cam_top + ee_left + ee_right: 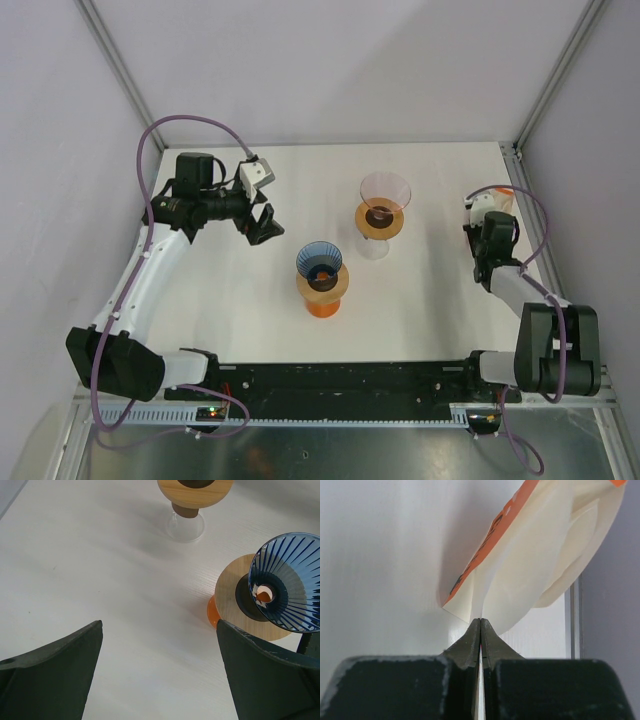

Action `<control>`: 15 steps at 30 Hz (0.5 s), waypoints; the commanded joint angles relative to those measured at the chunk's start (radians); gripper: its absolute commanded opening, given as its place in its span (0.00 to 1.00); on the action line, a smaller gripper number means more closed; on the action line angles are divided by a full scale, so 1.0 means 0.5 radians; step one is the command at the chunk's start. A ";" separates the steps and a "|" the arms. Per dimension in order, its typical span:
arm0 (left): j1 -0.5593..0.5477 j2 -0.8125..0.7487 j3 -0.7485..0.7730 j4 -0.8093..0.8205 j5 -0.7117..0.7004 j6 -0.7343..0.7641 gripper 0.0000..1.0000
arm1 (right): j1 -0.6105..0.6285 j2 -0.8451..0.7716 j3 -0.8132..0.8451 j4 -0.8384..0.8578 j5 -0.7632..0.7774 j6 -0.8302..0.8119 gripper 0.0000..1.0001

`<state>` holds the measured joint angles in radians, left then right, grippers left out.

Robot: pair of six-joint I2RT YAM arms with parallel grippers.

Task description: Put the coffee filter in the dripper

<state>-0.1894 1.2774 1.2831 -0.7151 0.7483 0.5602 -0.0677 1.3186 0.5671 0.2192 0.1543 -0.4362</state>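
At the table's far right edge, my right gripper (482, 212) (480, 621) is shut on the lower edge of a white paper coffee filter (535, 570). The filter sticks out of an orange-trimmed pack (492, 532) (497, 198). A blue ribbed glass dripper (319, 263) (292, 582) sits on a round wooden collar over an orange base near the table's middle. A pink glass dripper (385, 189) stands on a wooden collar (196, 492) and a clear base further back. My left gripper (264, 228) (159, 625) hangs open over bare table to the left of the blue dripper, holding nothing.
Grey walls and metal frame posts close in the white table (200, 300) on the left, back and right. The table's metal side rail (572, 615) runs just right of the filter pack.
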 commanded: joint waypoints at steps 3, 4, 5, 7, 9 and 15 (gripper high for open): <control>0.014 0.000 0.104 0.004 0.060 0.043 1.00 | 0.013 -0.200 0.078 -0.138 0.046 0.161 0.00; 0.014 0.002 0.106 0.002 0.062 0.042 1.00 | 0.016 -0.225 0.078 -0.164 0.057 0.175 0.00; 0.014 0.003 0.111 0.003 0.065 0.042 1.00 | 0.019 -0.242 0.078 -0.189 0.068 0.189 0.00; 0.014 0.004 0.118 0.003 0.065 0.042 1.00 | 0.021 -0.286 0.088 -0.254 0.079 0.215 0.00; 0.014 0.008 0.122 0.002 0.068 0.042 1.00 | 0.027 -0.324 0.102 -0.319 0.064 0.246 0.00; 0.014 0.003 0.126 0.003 0.079 0.048 1.00 | 0.027 -0.382 0.120 -0.418 0.006 0.270 0.00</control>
<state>-0.1890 1.2823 1.3037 -0.7197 0.7559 0.5606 -0.0536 1.1530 0.5804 0.0456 0.1719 -0.3305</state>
